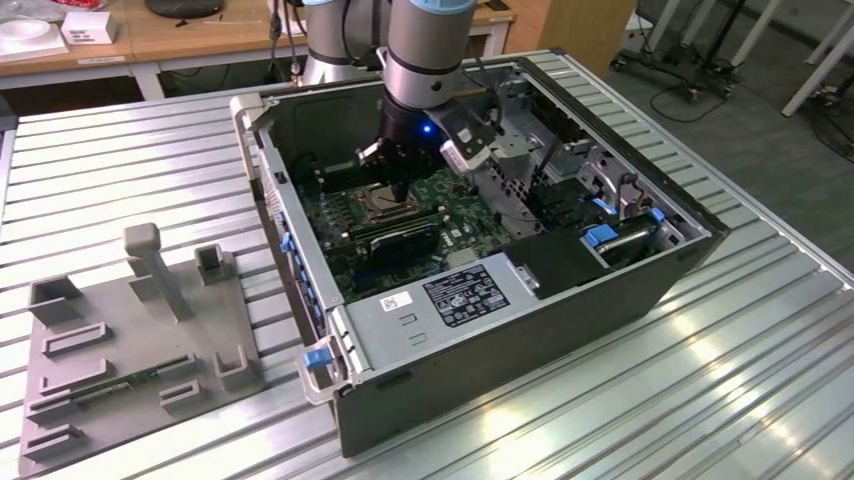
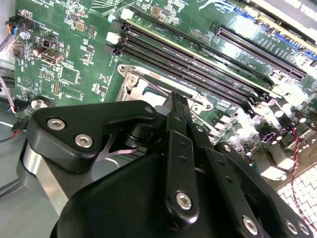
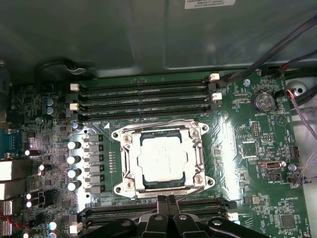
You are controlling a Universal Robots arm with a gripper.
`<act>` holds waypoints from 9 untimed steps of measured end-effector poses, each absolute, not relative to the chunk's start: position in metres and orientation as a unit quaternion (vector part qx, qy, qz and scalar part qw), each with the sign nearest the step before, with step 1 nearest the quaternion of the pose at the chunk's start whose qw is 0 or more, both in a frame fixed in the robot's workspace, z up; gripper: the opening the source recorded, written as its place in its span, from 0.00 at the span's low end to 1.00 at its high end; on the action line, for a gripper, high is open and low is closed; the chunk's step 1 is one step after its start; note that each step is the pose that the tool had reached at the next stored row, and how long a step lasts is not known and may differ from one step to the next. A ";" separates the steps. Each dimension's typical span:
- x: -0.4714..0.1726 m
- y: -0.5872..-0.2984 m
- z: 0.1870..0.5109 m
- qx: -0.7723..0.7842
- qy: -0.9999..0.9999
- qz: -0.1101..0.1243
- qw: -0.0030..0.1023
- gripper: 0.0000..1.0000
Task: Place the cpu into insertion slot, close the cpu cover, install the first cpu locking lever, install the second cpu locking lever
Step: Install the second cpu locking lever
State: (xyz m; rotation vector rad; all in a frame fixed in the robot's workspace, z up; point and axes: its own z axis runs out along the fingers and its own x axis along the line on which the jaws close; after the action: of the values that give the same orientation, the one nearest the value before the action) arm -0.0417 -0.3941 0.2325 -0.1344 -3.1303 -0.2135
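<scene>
The cpu, a pale silvery-tan square, lies flat in the insertion slot on the green motherboard. The silvery cpu cover lies down around it, its cut-out showing the chip. A thin wire lever runs along the slot's side by the memory slots. My gripper hovers just off one edge of the slot, shut with nothing between its fingers. In the second wrist view the black gripper stands over the slot's frame. In the exterior view the gripper is down inside the case over the slot.
Long black memory slots run on both sides of the slot. The open computer case walls me in, with a metal drive cage on the exterior view's right. A grey fixture stands on the slatted table at the exterior view's left.
</scene>
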 end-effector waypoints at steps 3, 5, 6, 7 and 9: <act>-0.043 -0.394 0.231 -0.043 -0.997 -0.068 0.000 0.11; -0.046 -0.394 0.229 -0.043 -0.997 -0.068 0.001 0.11; -0.047 -0.394 0.228 -0.043 -0.997 -0.068 0.001 0.11; -0.049 -0.394 0.227 -0.043 -0.997 -0.068 0.001 0.11; -0.052 -0.394 0.225 -0.043 -0.997 -0.068 0.001 0.11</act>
State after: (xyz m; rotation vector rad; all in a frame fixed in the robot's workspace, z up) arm -0.0517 -0.3941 0.2251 -0.1344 -3.1303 -0.2137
